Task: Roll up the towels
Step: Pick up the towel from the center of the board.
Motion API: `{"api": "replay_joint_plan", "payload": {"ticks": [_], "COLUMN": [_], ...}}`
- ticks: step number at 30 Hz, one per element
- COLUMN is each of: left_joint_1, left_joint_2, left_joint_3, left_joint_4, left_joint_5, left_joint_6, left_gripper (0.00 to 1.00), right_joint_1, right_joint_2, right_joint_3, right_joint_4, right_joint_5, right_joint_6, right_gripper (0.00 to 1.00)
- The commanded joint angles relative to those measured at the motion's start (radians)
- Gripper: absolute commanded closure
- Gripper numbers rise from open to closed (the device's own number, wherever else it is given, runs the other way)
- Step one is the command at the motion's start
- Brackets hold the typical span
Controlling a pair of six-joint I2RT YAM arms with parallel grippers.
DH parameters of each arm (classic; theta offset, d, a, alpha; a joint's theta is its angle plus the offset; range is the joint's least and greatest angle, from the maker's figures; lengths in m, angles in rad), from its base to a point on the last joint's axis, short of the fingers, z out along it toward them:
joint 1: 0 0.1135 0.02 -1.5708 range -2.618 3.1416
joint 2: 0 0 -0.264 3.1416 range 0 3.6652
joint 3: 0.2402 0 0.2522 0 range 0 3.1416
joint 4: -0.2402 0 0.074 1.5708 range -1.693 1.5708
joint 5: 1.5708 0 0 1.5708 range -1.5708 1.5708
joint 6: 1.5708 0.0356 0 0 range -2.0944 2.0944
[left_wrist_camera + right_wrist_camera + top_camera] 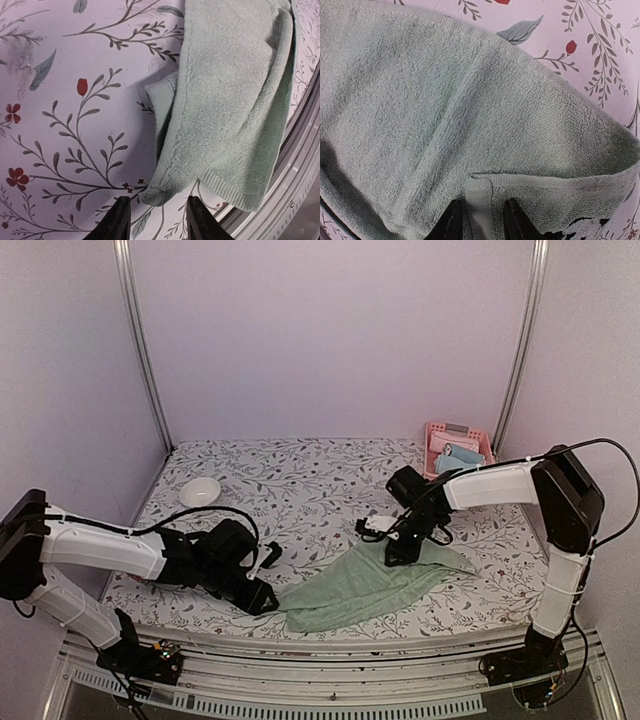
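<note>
Top external view: we see the sage-green towel [365, 585] lying loosely folded on the floral table [300, 480], near its front edge and between the two arms. The left fingers [262, 597] sit low at the towel's left corner. The right fingers [400, 552] point down onto the towel, in from its far edge. A light blue towel [460, 454] lies in the pink slatted basket [440, 430] at the far right corner, well apart from the green one. A white bowl [200, 492] stands alone on the far left.

Left wrist view: we find the left fingers [119, 222] parted, with bare tablecloth between them. The towel's [230, 100] lower corner lies just ahead of their tips, ungripped. Its right side runs along the table's metal rail [300, 175].

Right wrist view: we see the right fingers [451, 222] parted as well. They straddle a small hanging loop [479, 210] sewn to the towel's [445, 100] hem, and a sliver of terry shows beside the loop, so they do not squeeze it. A black-and-white patch [577, 231] peeks out at the lower right, partly cut off.
</note>
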Motion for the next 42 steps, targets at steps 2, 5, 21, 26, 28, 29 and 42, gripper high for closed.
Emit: {"api": "replay_joint_plan", "payload": {"ticks": [2,5,21,26,28,29,42], "left_joint_1": [0.0,0.001,-0.002,0.01,0.027,0.038,0.192], "left_joint_2": [0.018,0.035,0.112,0.025,-0.02,-0.045,-0.184], "left_joint_3": [-0.009,0.003,0.067,0.069,0.07,0.073,0.14], "left_joint_4": [0.04,0.056,0.086,0.076,0.07,0.065,-0.043], "left_joint_5": [-0.004,-0.014,-0.037,-0.119,-0.166,-0.184,-0.317], "left_joint_6": [0.035,0.054,0.121,0.13,0.13,0.133,0.141], "left_gripper": [0.59,0.59,0.93,1.0,1.0,1.0,1.0], "right_joint_1": [0.003,0.003,-0.048,-0.117,-0.158,-0.177,-0.329], "right_joint_2": [0.049,0.07,-0.039,-0.073,-0.089,-0.095,-0.112], "right_joint_3": [0.005,0.035,0.099,0.147,0.173,0.19,0.275], "right_joint_4": [0.038,0.045,-0.047,-0.087,-0.102,-0.115,-0.365], "right_joint_5": [0.045,0.066,-0.008,-0.055,-0.069,-0.084,-0.327], "right_joint_6": [0.012,0.019,0.043,0.05,0.052,0.052,-0.098], "right_gripper": [0.7,0.75,0.97,0.97,0.97,0.97,0.97]}}
